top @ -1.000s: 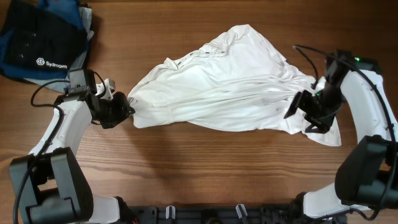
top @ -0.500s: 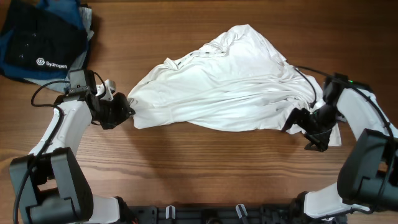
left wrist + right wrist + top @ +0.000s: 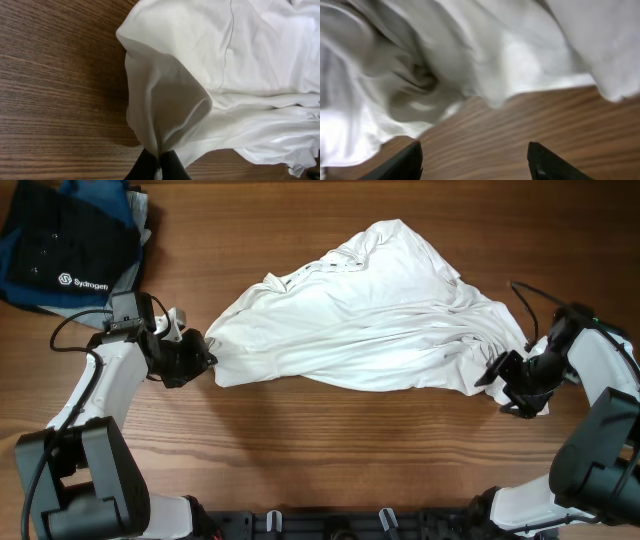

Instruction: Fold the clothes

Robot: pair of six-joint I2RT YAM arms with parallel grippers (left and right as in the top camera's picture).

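The clothes [image 3: 370, 320], a wrinkled white garment, lie bunched across the middle of the wooden table. My left gripper [image 3: 207, 358] is shut on the garment's left corner. In the left wrist view the cloth [image 3: 200, 75] gathers into a pinch between the dark fingers of the left gripper [image 3: 159, 167]. My right gripper [image 3: 497, 392] stands open at the garment's lower right edge. In the right wrist view that gripper [image 3: 474, 150] has bare wood between its fingertips, and the white cloth [image 3: 470, 50] lies just beyond them, untouched.
A dark blue folded stack with a white "Sydrogen" logo [image 3: 65, 245] sits at the back left corner. Bare wooden table [image 3: 330, 450] runs along the front, below the garment.
The right gripper has slid right and toward the front, off the garment's right part to its lower right edge. The left gripper and its pinched corner have not moved.
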